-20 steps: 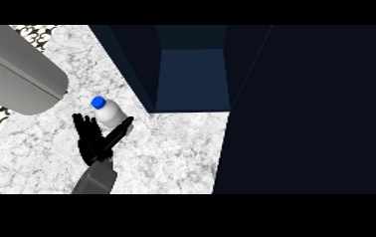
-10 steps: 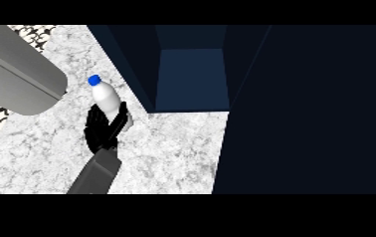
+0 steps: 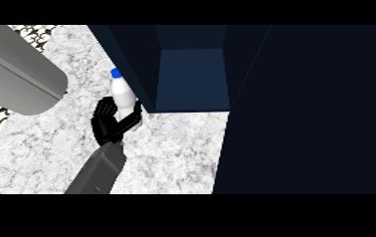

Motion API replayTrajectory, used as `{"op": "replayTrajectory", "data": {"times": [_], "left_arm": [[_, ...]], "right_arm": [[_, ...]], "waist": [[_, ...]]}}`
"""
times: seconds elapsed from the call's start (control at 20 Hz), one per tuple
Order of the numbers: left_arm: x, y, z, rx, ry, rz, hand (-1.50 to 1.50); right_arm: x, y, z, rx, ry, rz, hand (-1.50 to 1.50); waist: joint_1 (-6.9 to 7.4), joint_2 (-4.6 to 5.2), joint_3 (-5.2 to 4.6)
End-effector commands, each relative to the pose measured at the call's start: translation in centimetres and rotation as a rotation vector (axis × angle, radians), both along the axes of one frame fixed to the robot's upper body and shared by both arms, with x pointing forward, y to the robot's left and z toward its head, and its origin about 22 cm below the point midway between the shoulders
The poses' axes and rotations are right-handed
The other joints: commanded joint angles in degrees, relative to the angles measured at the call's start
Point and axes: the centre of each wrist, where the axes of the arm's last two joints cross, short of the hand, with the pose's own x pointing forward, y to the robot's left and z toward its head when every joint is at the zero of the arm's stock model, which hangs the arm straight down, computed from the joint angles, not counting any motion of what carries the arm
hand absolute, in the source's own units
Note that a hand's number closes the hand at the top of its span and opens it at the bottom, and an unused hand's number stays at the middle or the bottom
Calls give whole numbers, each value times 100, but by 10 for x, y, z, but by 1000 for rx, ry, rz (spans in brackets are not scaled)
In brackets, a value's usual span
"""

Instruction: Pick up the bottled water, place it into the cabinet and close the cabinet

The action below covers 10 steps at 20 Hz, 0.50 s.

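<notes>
One bottled water with one blue cap at 10 o'clock from centre; one black hand on one grey forearm at 8 o'clock; one dark blue cabinet at 12 o'clock; one grey cylinder at 9 o'clock; one speckled counter
</notes>
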Motion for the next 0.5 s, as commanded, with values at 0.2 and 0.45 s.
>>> {"op": "replayTrajectory", "data": {"times": [0.2,0.45], "left_arm": [[-8,-29,-4,57,-96,-642,150],[-2,-34,3,17,-164,-719,150]], "right_arm": [[-9,-7,9,33,-33,8,-150],[-13,-17,7,61,-30,-25,-150]], "waist": [[-169,-28,2],[-70,-36,8]]}}
